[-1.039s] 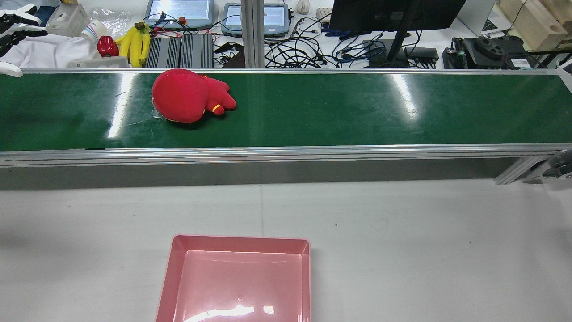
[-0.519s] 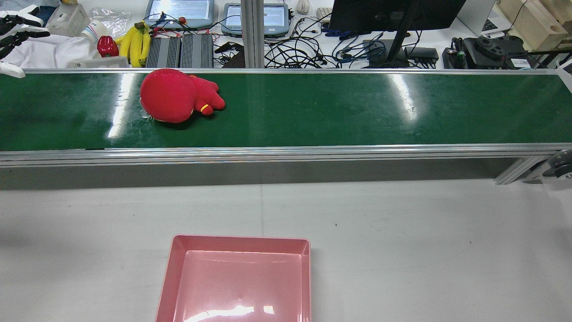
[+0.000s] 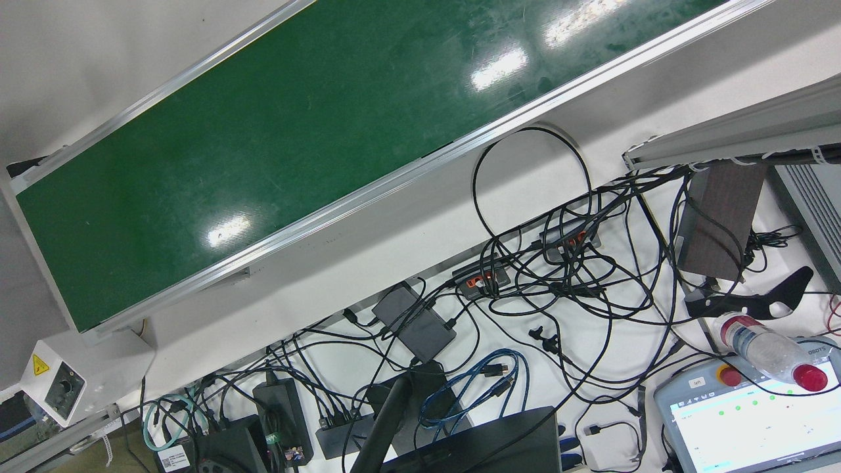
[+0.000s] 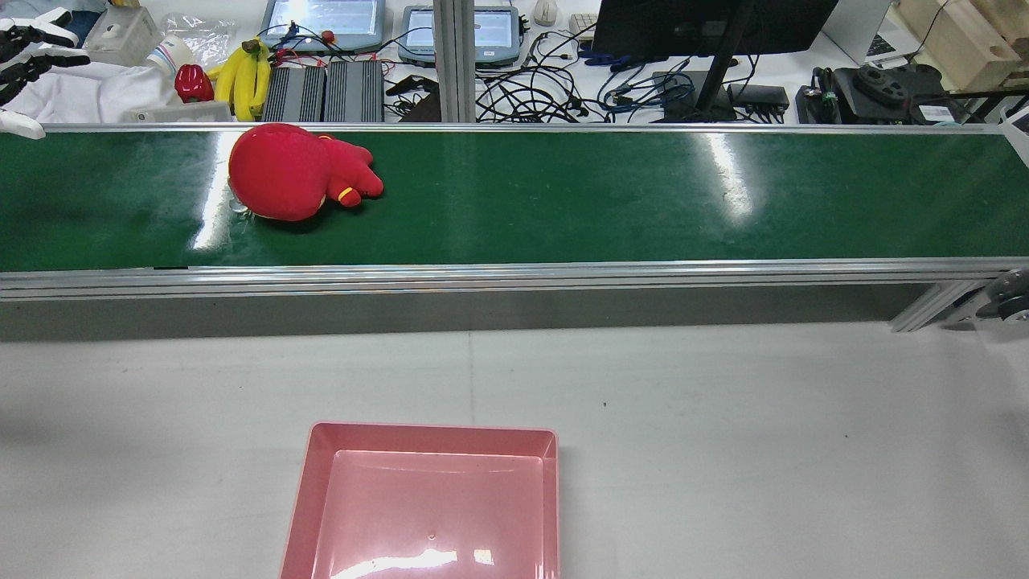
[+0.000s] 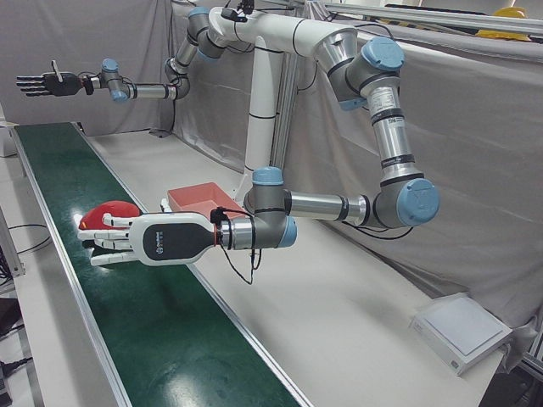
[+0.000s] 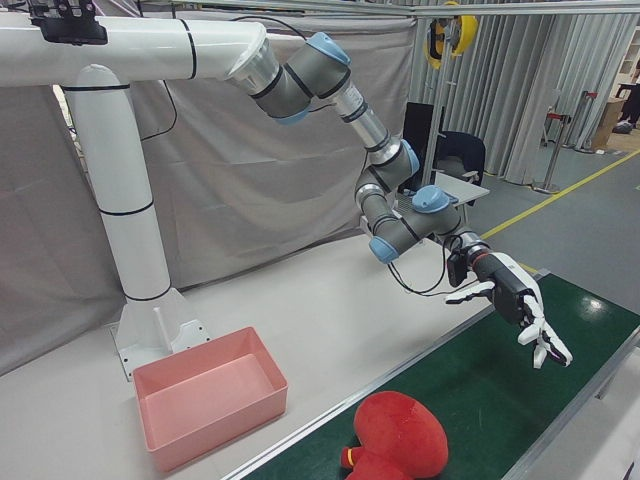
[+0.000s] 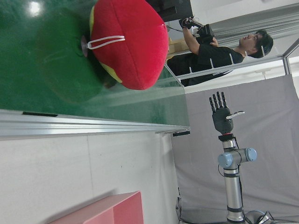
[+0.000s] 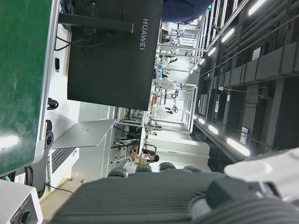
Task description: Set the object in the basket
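**Rear view: plush on belt, both my hands hold nothing**

- Item 1, plush [image 4: 293, 173]: red w/ yellow trim, lying on its side on the green belt [image 4: 603, 197]. It sits toward the belt's left end and nearer the far rail. White loop tag shows in left hand view.
- Item 2, basket [image 4: 434, 432]: pink, rectangular, on the grey table [image 4: 723, 442] on my side of the belt. It is well apart from the plush, at the view's bottom edge.
- Item 3, my left hand [image 5: 144, 242]: fingers straight and spread, nothing in them. It is held flat over the belt near the plush, on the plush's outer side. Right-front view shows a clear gap, no contact.
- Item 4, my right hand [image 5: 42, 83]: fingers spread, holding nothing, raised high over the belt's far end. It is well apart from the plush.
- Misc.: bananas [image 4: 245, 76] on the cluttered desk beyond the belt. A person [image 7: 219, 51] stands past the belt in left hand view, holding a controller.
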